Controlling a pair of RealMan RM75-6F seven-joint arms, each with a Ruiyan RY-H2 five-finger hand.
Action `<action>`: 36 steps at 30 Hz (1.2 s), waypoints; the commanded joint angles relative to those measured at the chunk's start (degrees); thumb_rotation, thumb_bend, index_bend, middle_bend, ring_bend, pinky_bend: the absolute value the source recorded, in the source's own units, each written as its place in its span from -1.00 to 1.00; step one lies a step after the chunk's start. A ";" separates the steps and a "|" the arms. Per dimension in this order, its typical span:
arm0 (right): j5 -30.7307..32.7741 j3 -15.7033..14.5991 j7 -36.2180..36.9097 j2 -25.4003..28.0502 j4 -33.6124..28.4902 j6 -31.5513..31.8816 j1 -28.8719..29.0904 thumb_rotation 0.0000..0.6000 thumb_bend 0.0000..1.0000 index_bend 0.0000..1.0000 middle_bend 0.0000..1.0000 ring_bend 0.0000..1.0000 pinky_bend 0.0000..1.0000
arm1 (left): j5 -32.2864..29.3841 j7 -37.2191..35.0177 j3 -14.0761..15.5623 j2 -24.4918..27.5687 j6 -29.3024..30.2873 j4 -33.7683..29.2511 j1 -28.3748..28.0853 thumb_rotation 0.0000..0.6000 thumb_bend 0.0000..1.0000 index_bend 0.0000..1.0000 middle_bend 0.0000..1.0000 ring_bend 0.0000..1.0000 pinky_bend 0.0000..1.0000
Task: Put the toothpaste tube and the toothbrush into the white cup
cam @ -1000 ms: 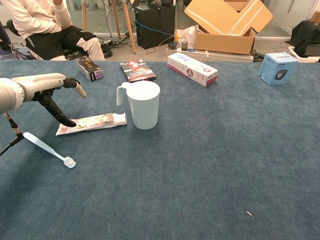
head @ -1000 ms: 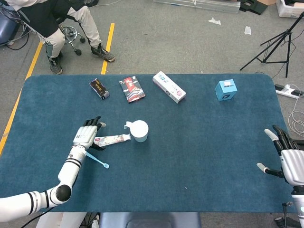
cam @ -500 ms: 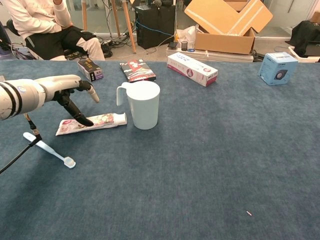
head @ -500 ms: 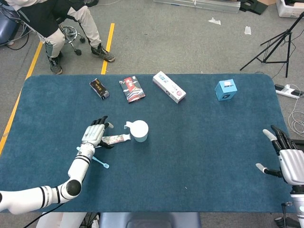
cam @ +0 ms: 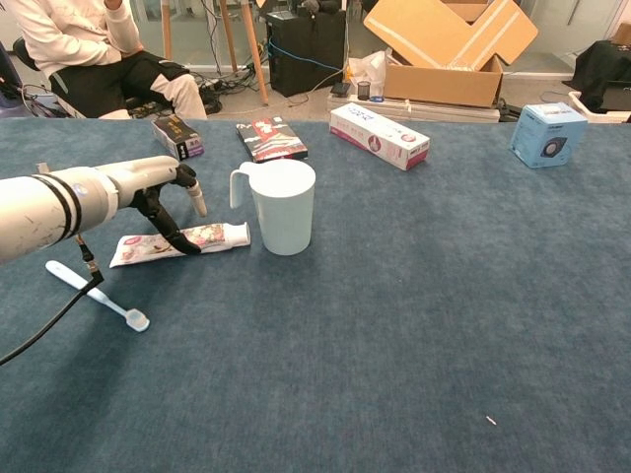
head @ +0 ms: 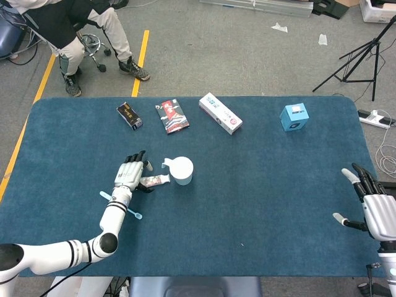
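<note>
- The step in hand is judged to be the pickup of the toothpaste tube (cam: 180, 242), which lies flat on the table (head: 260, 185) at about 9 o'clock from the white cup (cam: 283, 205), its cap end just beside the cup's base.
- The left hand (cam: 168, 197) is set over the middle of the tube, fingers spread and apart, one dark fingertip touching its printed face; nothing is lifted or clasped yet.
- The toothbrush (cam: 97, 295) lies untouched at about 8 o'clock from the cup, partly under the left forearm.
- The right hand (head: 371, 207) rests open, fingers splayed, at the table's far right edge, holding nothing.
- Next, a closing of the fingers around the tube is called for, then a lift and tip-in at the cup's mouth.
- Compared with a second ago, the left hand has been carried along the tube from its crimped tail toward the cup; tube, brush and cup are unmoved.
</note>
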 commanded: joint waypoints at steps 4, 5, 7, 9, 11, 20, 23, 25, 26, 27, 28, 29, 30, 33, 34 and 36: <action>-0.11 -0.07 -0.08 -0.06 0.12 -0.23 0.10 1.00 -0.92 -0.73 -1.00 -1.00 -0.64 | -0.48 0.68 -0.42 -2.07 1.50 2.36 -0.57 1.00 -0.96 -0.15 -1.00 -1.00 -1.00; -0.12 -0.07 -0.08 -0.07 0.15 -0.26 0.12 1.00 -0.92 -0.73 -1.00 -1.00 -0.64 | -0.53 0.83 -0.46 -2.28 1.70 2.59 -0.61 1.00 -0.96 -0.13 -1.00 -1.00 -1.00; -0.18 -0.10 -0.08 -0.09 0.18 -0.29 0.14 1.00 -0.92 -0.73 -1.00 -1.00 -0.64 | -0.72 1.06 -0.64 -2.64 1.83 3.07 -0.70 1.00 -0.96 -0.09 -1.00 -1.00 -1.00; -0.21 -0.10 -0.09 -0.09 0.15 -0.31 0.15 1.00 -0.92 -0.73 -1.00 -1.00 -0.64 | -0.83 1.26 -0.71 -2.98 1.88 3.59 -0.74 1.00 -0.96 -0.05 -1.00 -1.00 -1.00; -0.20 -0.10 -0.16 -0.11 0.17 -0.37 0.19 1.00 -0.92 -0.73 -1.00 -1.00 -0.64 | -0.96 1.53 -0.73 -3.33 1.91 4.04 -0.76 1.00 -0.96 -0.03 -1.00 -1.00 -1.00; -0.33 -0.16 -0.08 -0.17 0.32 -0.43 0.22 1.00 -0.92 -0.73 -1.00 -1.00 -0.64 | -1.27 2.30 -1.07 -4.68 1.80 5.95 -0.75 1.00 -0.96 0.09 -1.00 -1.00 -1.00; -0.40 -0.20 -0.07 -0.16 0.36 -0.50 0.26 1.00 -0.92 -0.73 -1.00 -1.00 -0.64 | -1.04 2.09 -1.31 -5.04 1.68 6.45 -0.66 1.00 -0.96 0.14 -1.00 -1.00 -1.00; -0.40 -0.21 -0.05 -0.18 0.40 -0.55 0.28 1.00 -0.92 -0.73 -1.00 -1.00 -0.64 | -1.00 2.15 -1.39 -5.23 1.56 6.77 -0.61 1.00 -0.96 0.15 -1.00 -1.00 -1.00; -0.40 -0.22 -0.06 -0.18 0.40 -0.57 0.29 1.00 -0.92 -0.73 -1.00 -1.00 -0.64 | -1.01 2.18 -1.45 -5.31 1.50 6.90 -0.60 1.00 -0.96 0.15 -1.00 -1.00 -1.00; -0.41 -0.21 -0.07 -0.19 0.40 -0.60 0.31 1.00 -0.92 -0.73 -1.00 -1.00 -0.64 | -1.03 2.18 -1.52 -5.38 1.41 7.01 -0.59 1.00 -0.96 0.16 -1.00 -1.00 -1.00; -0.43 -0.23 -0.07 -0.20 0.40 -0.61 0.32 1.00 -0.92 -0.73 -1.00 -1.00 -0.64 | -1.04 2.20 -1.61 -5.49 1.31 7.15 -0.59 1.00 -0.96 0.15 -1.00 -1.00 -1.00; -0.45 -0.24 -0.08 -0.21 0.41 -0.63 0.33 1.00 -0.92 -0.73 -1.00 -1.00 -0.64 | -1.03 2.27 -1.64 -5.57 1.25 7.28 -0.60 1.00 -0.96 0.15 -1.00 -1.00 -1.00; -0.48 -0.26 -0.10 -0.22 0.42 -0.65 0.34 1.00 -0.92 -0.73 -1.00 -1.00 -0.64 | -1.05 2.35 -1.67 -5.65 1.18 7.42 -0.63 1.00 -0.96 0.15 -1.00 -1.00 -1.00; -0.52 -0.29 -0.15 -0.26 0.42 -0.74 0.39 1.00 -0.92 -0.73 -1.00 -1.00 -0.64 | -1.25 2.61 -1.87 -5.78 0.86 7.76 -0.70 1.00 -0.96 0.13 -1.00 -1.00 -1.00; -0.52 -0.31 -0.17 -0.28 0.43 -0.78 0.41 1.00 -0.92 -0.73 -1.00 -1.00 -0.64 | -1.26 2.71 -1.93 -5.80 0.88 7.82 -0.70 1.00 -0.96 0.12 -1.00 -1.00 -1.00; -0.51 -0.34 -0.22 -0.31 0.43 -0.86 0.44 1.00 -0.92 -0.73 -1.00 -1.00 -0.64 | -1.25 2.81 -2.03 -5.83 0.90 7.93 -0.69 1.00 -0.96 0.09 -1.00 -1.00 -1.00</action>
